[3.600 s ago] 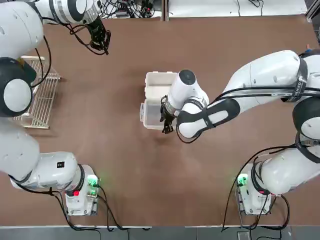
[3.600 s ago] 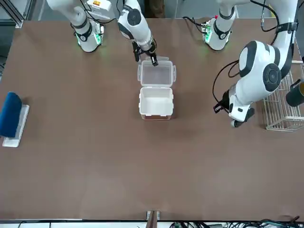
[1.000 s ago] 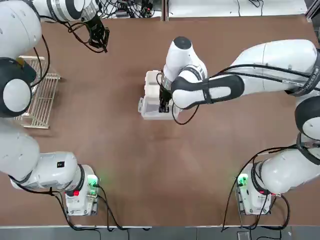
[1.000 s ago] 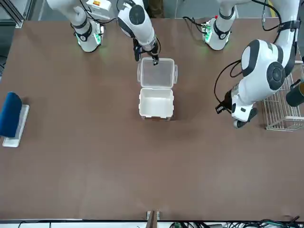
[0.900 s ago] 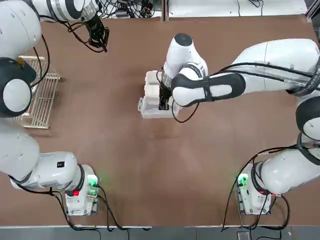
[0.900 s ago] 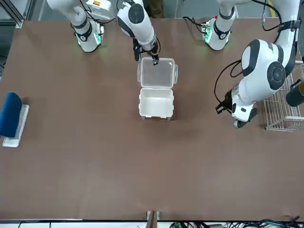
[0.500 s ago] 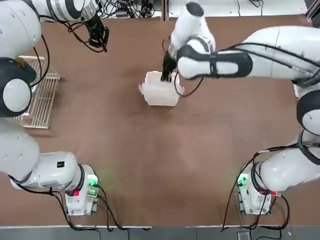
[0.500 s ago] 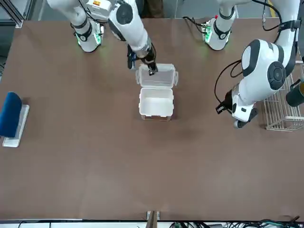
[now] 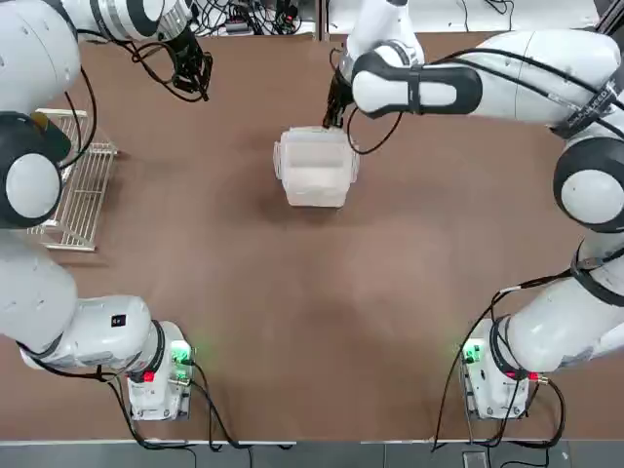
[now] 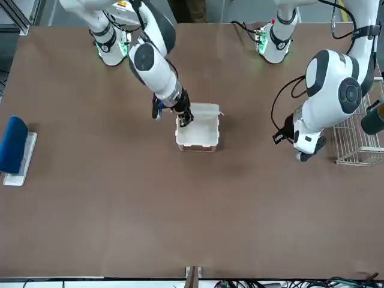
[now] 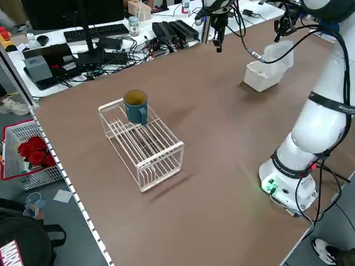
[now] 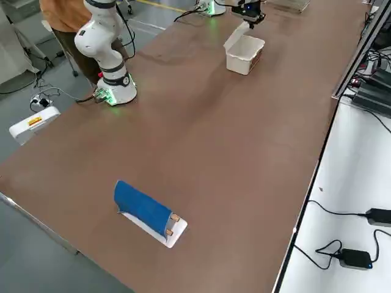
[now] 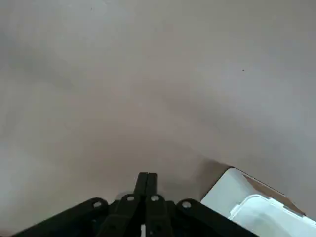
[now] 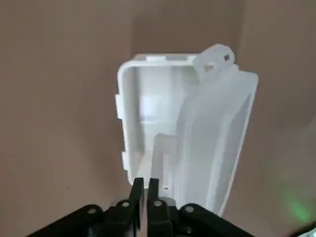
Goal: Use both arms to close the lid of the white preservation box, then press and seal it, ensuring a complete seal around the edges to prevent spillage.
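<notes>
Your white preservation box (image 14: 129, 113) sits upright on the brown table (image 9: 292, 322), between the two arms and toward the far side from their bases. Its lid (image 14: 217, 133) is partway over: hinged, standing steeply above the open body, not seated on any visible edge.

Your right gripper (image 14: 146, 183) is at the box, by the lid's free side. Its fingers stand slightly apart with a narrow gap, and you can see nothing clearly clamped there. Contact with the lid's near tab can't be made out. The placing makes sense for a push: from the free side, a small sweep should swing the lid on its hinge without needing a firm pinch.

Your left gripper (image 9: 198, 80) is parked off to the left, over the table beyond the white wire rack (image 9: 83, 185), fingers together. It holds nothing; likely kept there to leave the right arm room to turn the lid.

Step in hand, as you'd judge it: closing. Pressing and sealing are still to do. Next, carry the lid on over the rim before drawing clear, since it may spring back open if let go this steep. Watch for the light box sliding under a sideways push. For the seal, closed fingertips pressing down along each edge and latch look best, perhaps with your left arm steadying the body.
</notes>
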